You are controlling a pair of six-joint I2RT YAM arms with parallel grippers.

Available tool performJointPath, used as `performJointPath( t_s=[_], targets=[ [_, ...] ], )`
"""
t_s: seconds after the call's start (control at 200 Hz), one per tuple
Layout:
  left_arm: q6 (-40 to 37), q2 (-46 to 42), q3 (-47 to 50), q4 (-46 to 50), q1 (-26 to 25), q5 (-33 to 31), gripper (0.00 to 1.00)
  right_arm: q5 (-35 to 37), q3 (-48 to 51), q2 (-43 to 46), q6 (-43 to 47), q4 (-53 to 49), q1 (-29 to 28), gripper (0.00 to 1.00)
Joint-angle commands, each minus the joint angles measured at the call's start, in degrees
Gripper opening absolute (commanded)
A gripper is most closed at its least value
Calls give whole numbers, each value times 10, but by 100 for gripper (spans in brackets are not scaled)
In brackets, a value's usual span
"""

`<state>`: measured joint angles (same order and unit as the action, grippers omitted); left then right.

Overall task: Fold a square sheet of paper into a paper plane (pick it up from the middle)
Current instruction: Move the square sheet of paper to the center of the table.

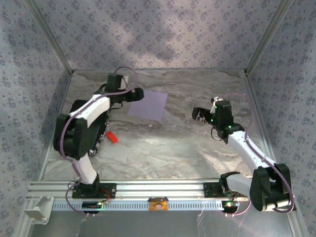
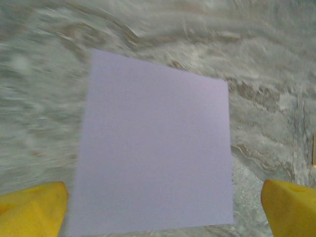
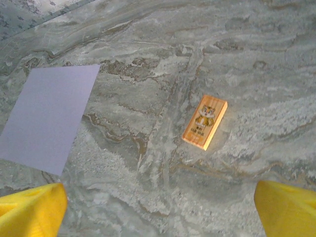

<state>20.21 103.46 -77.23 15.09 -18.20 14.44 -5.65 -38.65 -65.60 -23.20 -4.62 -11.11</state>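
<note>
The square sheet of paper (image 1: 148, 104) is pale lavender and lies flat and unfolded on the marbled table, left of the middle at the back. My left gripper (image 1: 138, 94) hangs at the sheet's left edge. In the left wrist view the sheet (image 2: 155, 153) spreads between the wide-apart yellow fingertips (image 2: 33, 207) of the open left gripper (image 2: 160, 212), which holds nothing. My right gripper (image 1: 200, 114) stands open to the right of the sheet, apart from it. From the right wrist the sheet (image 3: 49, 116) lies at far left, and the right gripper (image 3: 160, 210) is empty. The paper plane is out of view.
A small red object (image 1: 112, 137) lies beside the left arm's elbow. A small tan block (image 3: 205, 122) with a tiger picture rests on the table ahead of the right gripper. Patterned walls close in the table (image 1: 173, 148) on three sides, and a metal rail (image 1: 163, 187) runs along the near edge.
</note>
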Motion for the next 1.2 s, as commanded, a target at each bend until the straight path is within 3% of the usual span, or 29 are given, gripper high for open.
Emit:
performJointPath(
  t_s=[0.0,0.25,0.595,0.959,1.199],
  targets=[
    [-14,62,-72,93,-32,16,100,-14,-4,20,-50,-31,-4,99],
    [-1,173,-178,155,-68,11,100,-79,26,47,-68,4,-5,99],
    [22,224,-199,164,-80,25,100,-152,17,3,-97,31,-10,99],
    [56,210,-162,166,-105,11,100,-118,0,-20,-105,-42,-22,99],
    [162,136,-43,95,-167,-27,100,-88,4,21,-143,-111,-14,99]
  ],
)
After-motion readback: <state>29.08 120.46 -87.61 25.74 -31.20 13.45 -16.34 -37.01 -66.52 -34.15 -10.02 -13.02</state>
